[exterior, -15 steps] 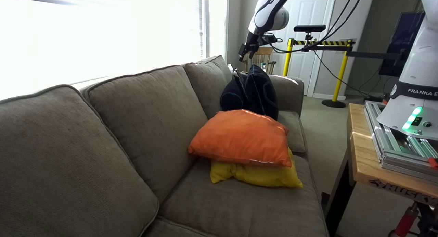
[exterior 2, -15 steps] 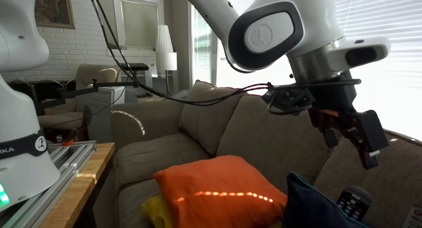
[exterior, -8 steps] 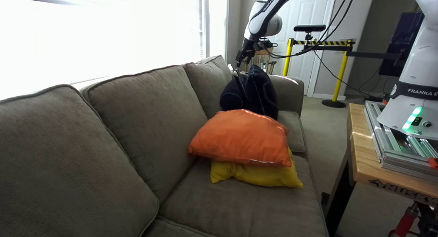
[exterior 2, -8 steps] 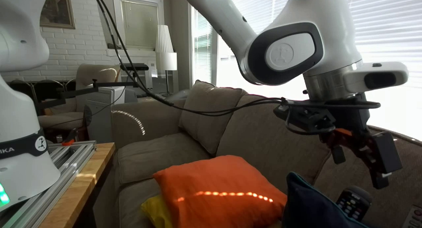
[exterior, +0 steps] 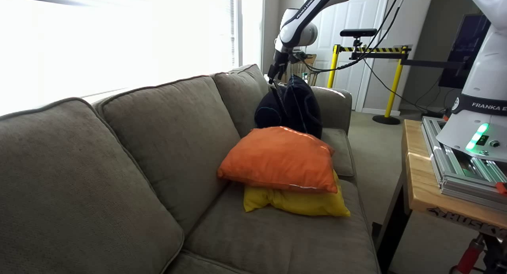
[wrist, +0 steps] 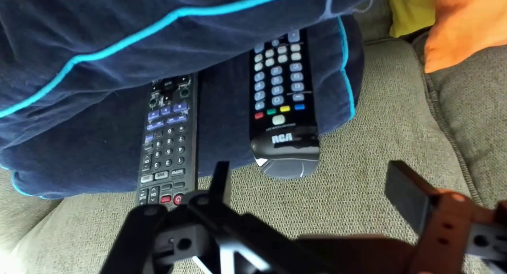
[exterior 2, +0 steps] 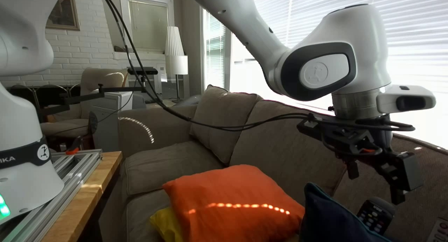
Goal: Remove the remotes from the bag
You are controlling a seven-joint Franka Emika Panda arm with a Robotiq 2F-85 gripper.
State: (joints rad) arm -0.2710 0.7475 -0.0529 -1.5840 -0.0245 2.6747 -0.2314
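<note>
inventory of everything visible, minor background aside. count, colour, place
Sofa: 1, grey-brown, in all views
Bag: 1, navy with turquoise trim, on sofa
RCA remote: 1, black, partly tucked between bag's folds
Other remote: 1, dark grey, beside it, likewise tucked
Yellow pillow: 1, yellow, on sofa
Orange pillow: 1, orange, atop yellow pillow
Workbench: 1, light wood top, facing sofa
Windows: at least 2, white blinds, behind sofa
Lamp: 1, white, background
Armchair: at least 1, beige, background
Door: 1, white, background
Barrier posts: 2, yellow, near door
Arm: 1, white and black, base on workbench
Claw: 1, mostly black, open, near RCA remote's free end
</note>
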